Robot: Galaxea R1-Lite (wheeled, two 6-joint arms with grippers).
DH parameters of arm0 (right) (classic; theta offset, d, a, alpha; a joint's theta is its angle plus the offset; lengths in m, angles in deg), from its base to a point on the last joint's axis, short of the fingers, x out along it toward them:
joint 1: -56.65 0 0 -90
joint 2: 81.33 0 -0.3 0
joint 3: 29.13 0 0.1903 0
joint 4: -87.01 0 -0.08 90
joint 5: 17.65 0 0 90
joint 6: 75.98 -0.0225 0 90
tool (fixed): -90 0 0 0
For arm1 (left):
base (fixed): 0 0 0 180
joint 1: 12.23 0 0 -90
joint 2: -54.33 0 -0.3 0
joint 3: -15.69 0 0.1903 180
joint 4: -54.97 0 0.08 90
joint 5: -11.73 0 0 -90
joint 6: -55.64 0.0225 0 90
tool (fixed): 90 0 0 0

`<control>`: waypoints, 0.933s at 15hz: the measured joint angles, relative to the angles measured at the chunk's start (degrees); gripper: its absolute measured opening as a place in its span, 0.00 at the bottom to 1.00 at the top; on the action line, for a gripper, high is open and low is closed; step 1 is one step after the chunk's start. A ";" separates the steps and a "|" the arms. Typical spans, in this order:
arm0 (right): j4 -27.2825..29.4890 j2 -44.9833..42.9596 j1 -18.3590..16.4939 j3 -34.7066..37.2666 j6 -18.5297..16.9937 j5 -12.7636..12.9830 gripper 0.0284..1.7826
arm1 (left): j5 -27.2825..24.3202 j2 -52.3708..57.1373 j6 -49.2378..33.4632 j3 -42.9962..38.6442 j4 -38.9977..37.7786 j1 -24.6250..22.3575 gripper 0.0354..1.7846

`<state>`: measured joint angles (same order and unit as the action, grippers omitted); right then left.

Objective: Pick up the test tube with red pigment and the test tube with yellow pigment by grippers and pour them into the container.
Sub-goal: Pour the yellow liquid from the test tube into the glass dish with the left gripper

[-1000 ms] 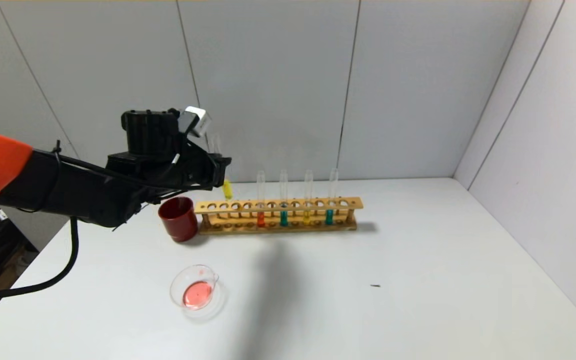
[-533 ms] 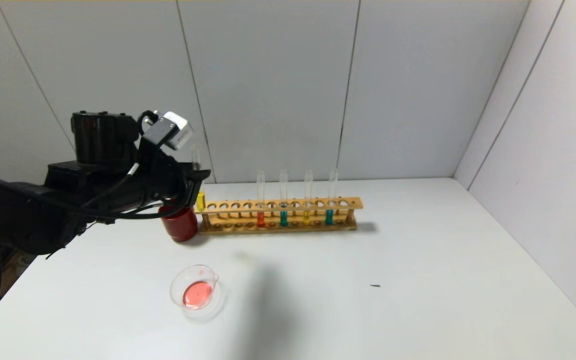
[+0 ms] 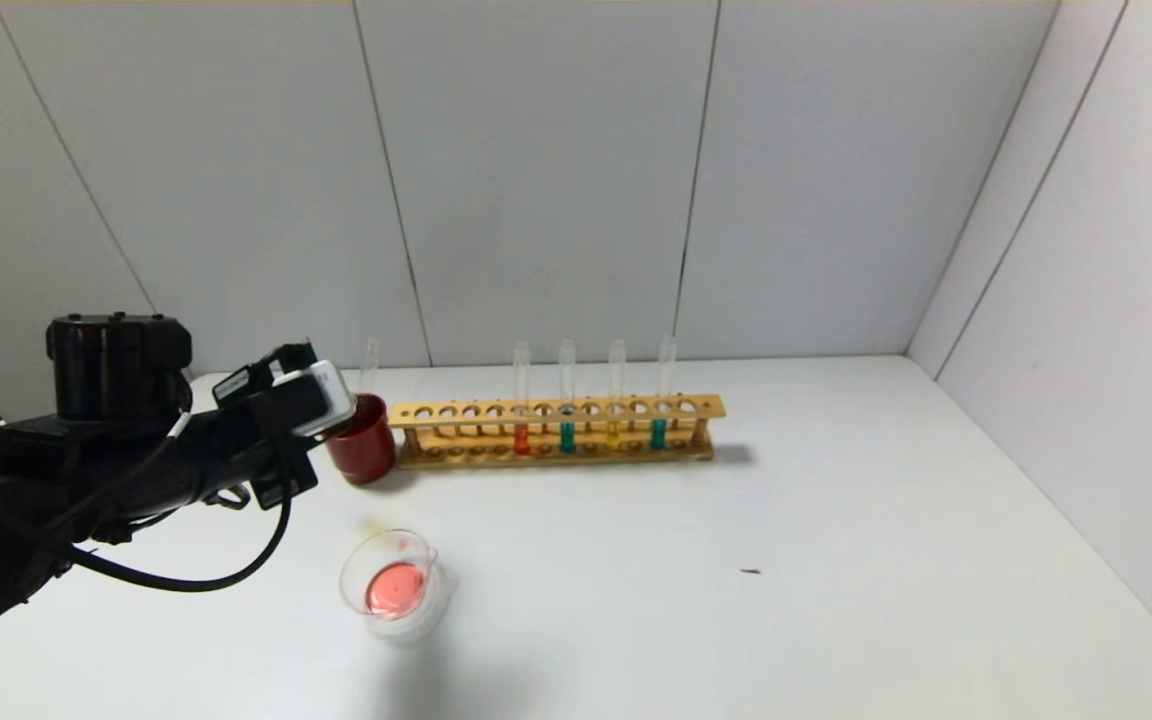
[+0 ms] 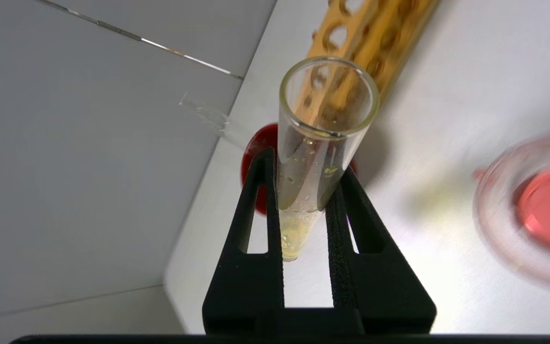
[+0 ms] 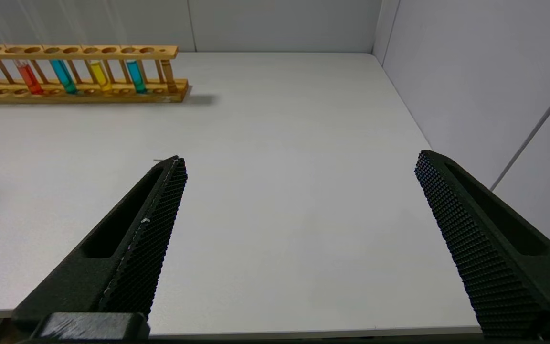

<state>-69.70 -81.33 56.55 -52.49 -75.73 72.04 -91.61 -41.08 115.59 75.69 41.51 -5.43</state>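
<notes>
Over table's 9 o'clock edge, left gripper (image 4: 303,191) clenched on yellow tube (image 4: 320,143); container (image 3: 391,585) at 5 o'clock, tip slow over lip. Right gripper (image 5: 299,210) parked, jaws released.

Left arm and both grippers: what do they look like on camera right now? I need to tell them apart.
The left gripper has two matte black, tapered fingers with long slots. In the head view its arm is black and bulky, carries a small silver-white box module by the wrist, and trails a looping black cable. The right gripper has the same pointed black fingers, with finely gridded inner pads.
</notes>
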 joint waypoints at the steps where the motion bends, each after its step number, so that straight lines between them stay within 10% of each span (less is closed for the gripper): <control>1: 0.00 0.00 0.00 0.00 -0.02 0.00 0.98 | -0.52 -0.20 4.68 -0.41 -0.10 -0.77 0.16; 14: 0.00 0.00 0.00 0.00 0.00 0.00 0.98 | -3.25 -4.33 36.52 -1.13 -0.38 -0.90 0.16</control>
<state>-69.70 -81.33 56.55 -52.49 -75.73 72.04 -94.86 -45.41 152.11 74.56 41.13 -6.33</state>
